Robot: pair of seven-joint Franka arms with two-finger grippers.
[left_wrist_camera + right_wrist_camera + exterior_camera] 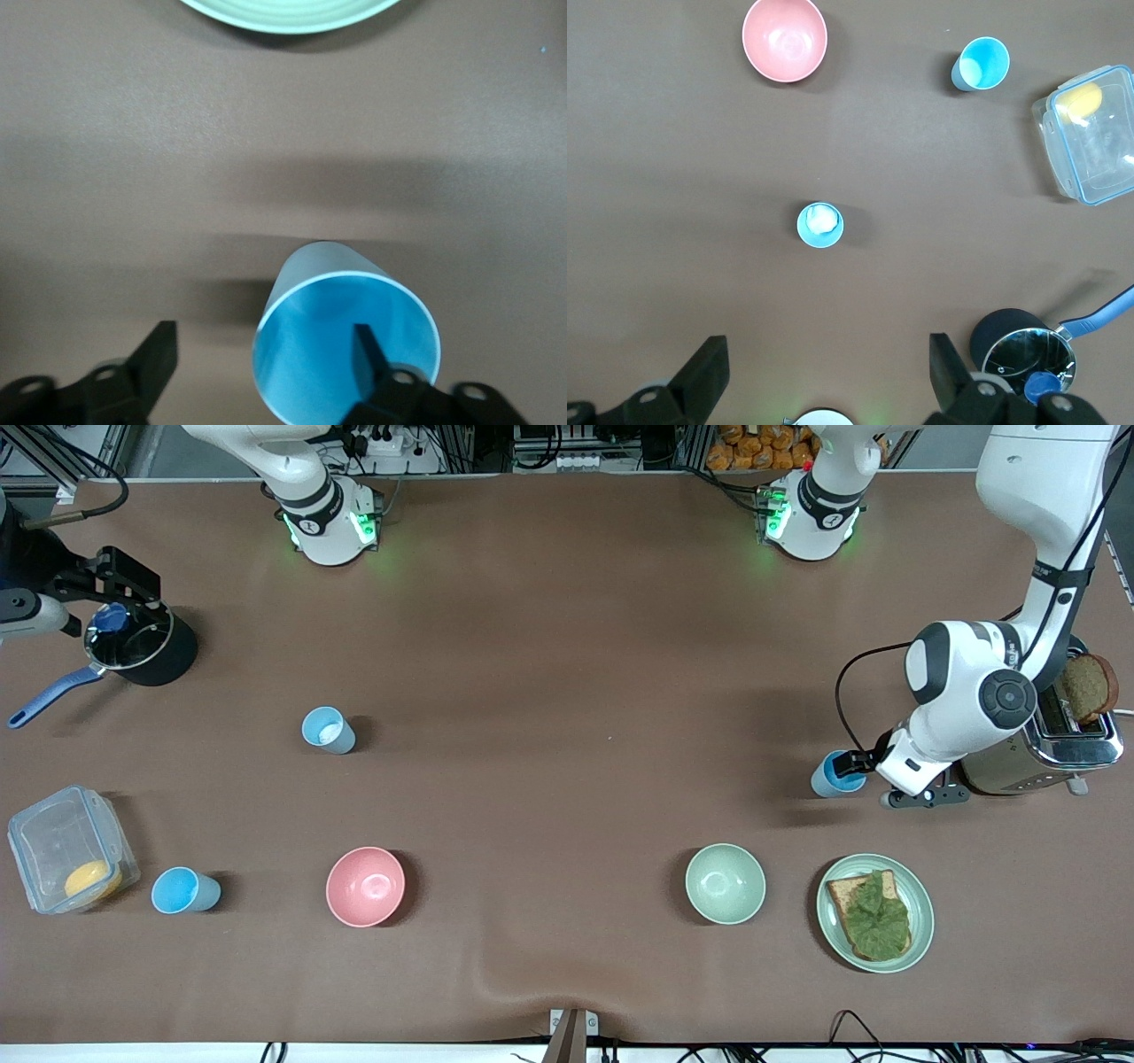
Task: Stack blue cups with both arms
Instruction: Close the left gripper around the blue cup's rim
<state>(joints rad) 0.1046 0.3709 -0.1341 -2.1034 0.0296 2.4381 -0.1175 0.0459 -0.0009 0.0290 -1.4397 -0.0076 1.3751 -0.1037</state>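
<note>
Three blue cups stand on the brown table. One blue cup stands beside the toaster. My left gripper is low over it and open. One finger is inside the cup, the other outside, with the cup's wall between them. A second cup, whitish inside, stands mid-table toward the right arm's end. A third cup stands beside the clear box. My right gripper is open and empty, high above the table.
A pink bowl and a pale green bowl are near the front camera. A green plate holds toast. A toaster, a black pot and a clear box stand at the table's ends.
</note>
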